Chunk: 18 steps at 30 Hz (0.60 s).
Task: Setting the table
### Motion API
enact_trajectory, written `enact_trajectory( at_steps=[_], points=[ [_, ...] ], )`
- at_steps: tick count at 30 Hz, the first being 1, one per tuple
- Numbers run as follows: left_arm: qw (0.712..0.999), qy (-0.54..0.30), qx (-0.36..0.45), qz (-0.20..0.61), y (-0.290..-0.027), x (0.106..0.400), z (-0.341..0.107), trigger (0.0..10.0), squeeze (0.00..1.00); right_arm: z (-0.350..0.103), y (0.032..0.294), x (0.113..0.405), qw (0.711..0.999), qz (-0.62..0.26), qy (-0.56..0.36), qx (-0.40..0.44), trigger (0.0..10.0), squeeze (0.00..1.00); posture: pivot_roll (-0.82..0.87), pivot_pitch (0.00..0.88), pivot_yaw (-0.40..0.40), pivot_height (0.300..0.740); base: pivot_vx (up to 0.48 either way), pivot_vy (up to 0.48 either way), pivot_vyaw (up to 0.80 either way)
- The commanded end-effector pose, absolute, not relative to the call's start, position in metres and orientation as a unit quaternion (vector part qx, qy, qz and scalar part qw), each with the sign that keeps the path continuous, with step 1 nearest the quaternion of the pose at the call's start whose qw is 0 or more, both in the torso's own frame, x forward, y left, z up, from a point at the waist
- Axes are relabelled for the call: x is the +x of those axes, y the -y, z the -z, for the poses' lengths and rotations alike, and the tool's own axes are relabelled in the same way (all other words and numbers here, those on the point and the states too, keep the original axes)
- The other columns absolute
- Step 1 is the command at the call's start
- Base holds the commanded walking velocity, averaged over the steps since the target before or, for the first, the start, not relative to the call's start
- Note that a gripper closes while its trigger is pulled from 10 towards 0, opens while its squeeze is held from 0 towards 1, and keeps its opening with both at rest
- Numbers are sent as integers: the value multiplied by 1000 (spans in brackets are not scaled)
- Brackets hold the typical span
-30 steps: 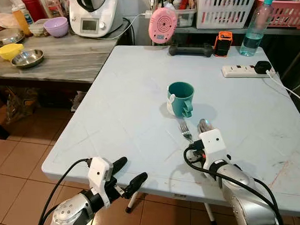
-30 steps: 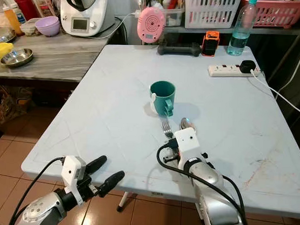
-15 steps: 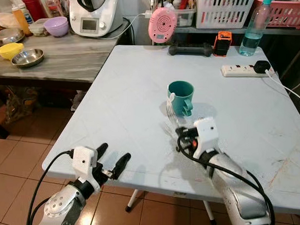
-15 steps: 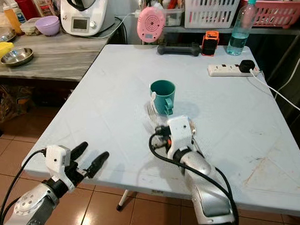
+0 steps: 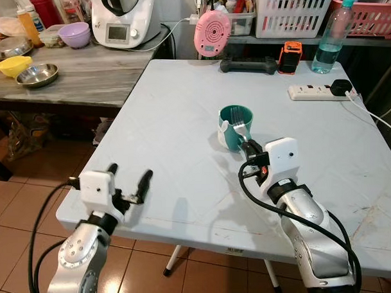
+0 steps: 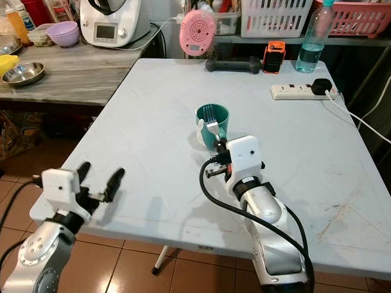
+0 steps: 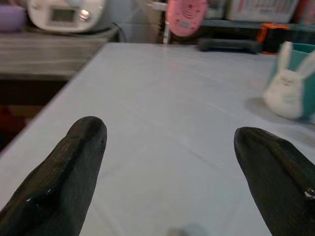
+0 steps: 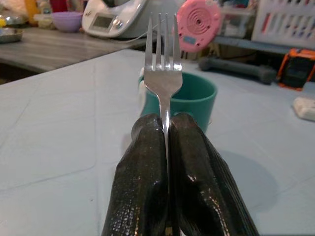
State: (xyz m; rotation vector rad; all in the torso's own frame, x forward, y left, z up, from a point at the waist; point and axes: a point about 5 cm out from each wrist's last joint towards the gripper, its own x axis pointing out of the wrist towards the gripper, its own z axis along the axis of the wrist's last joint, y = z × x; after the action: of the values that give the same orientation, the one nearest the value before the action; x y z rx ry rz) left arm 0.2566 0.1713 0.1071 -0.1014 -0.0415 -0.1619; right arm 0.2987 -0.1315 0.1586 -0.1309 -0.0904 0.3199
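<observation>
Now lifting the fork (image 8: 163,73), clenched in the right gripper (image 5: 252,150), off the bench (image 5: 171,120) beside the mug (image 5: 235,127); left gripper (image 5: 126,186) spread at the near edge.

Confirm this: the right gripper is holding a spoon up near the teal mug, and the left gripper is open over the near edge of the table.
Not quite: it is a fork, not a spoon. The right wrist view shows its tines sticking up from the right gripper, whose fingers are shut on it, near the teal mug. The left gripper is indeed open over the table's near edge.
</observation>
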Motion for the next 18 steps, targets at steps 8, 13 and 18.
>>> enact_trajectory(
  at_steps=[8, 13, 18],
  points=[
    [999, 1, -37, 11, -188, 266, -102, 10000, 0, -162, 130, 304, 985, -141, 66, -72, 10000, 0, -166, 0, 81, 740, 0, 0, 0],
    [999, -2, -37, 3, -190, 269, -100, 10000, 0, -159, 130, 307, 986, -139, 61, -71, 10000, 0, -165, 0, 79, 740, 0, 0, -456],
    [999, -2, -38, 1, -189, 269, -99, 10000, 0, -158, 127, 307, 985, -141, 63, -72, 10000, 0, -165, 0, 82, 740, 0, 0, -779]
  ],
)
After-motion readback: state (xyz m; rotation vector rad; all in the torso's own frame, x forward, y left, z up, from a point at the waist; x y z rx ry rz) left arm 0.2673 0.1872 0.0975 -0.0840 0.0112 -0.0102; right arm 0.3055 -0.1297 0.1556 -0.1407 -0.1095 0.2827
